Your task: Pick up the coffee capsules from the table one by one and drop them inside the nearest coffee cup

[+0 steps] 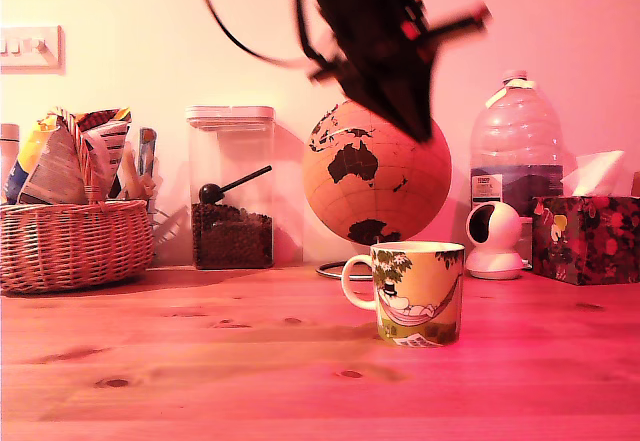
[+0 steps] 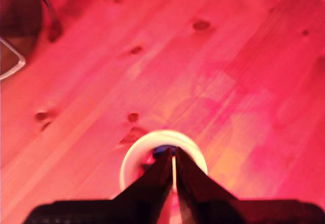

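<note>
The coffee cup [image 1: 420, 306], a mug with a hammock cartoon and a white handle, stands on the wooden table [image 1: 200, 361] right of centre in the exterior view. My gripper [image 1: 420, 129] hangs blurred high above it, in front of the globe. In the wrist view the dark fingers [image 2: 157, 176] lie almost together, only a thin pale slit between them, and the gripper [image 2: 173, 154] points down over the cup's white rim [image 2: 133, 158]. I see nothing held between the fingers. No coffee capsule shows on the table in either view; the cup's inside is mostly hidden.
Along the back wall stand a wicker basket [image 1: 70, 246] of packets, a clear jar of coffee beans [image 1: 232, 191], a globe [image 1: 375, 176], a water bottle [image 1: 515, 141], a small white camera [image 1: 495, 239] and a tissue box [image 1: 585, 239].
</note>
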Controlling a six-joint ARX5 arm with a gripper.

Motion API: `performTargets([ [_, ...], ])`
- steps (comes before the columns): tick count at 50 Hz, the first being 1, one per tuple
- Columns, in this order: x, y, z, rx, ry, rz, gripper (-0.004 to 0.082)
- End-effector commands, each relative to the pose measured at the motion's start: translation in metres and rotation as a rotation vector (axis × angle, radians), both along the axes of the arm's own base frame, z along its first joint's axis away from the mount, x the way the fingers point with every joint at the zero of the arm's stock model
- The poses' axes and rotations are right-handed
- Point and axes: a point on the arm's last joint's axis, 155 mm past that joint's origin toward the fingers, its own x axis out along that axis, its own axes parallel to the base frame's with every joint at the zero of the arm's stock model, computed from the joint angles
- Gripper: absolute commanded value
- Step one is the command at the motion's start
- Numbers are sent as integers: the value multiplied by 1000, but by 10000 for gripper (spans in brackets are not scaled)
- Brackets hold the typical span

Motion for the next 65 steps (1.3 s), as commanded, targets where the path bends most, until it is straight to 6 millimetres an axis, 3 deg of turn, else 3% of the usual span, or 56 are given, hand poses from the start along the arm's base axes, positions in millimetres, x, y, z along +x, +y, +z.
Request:
performTargets([
  [1,-2,13,-7,-1,9,23,-21],
  [13,-6,69,-11,-39,-28,96,-22],
  [30,-4,172,0,-155,-90,314,-21],
  [54,-19,271,-9,-283,-178,528,-22],
  [65,-32,299,-26,-340,-189,623,-21],
])
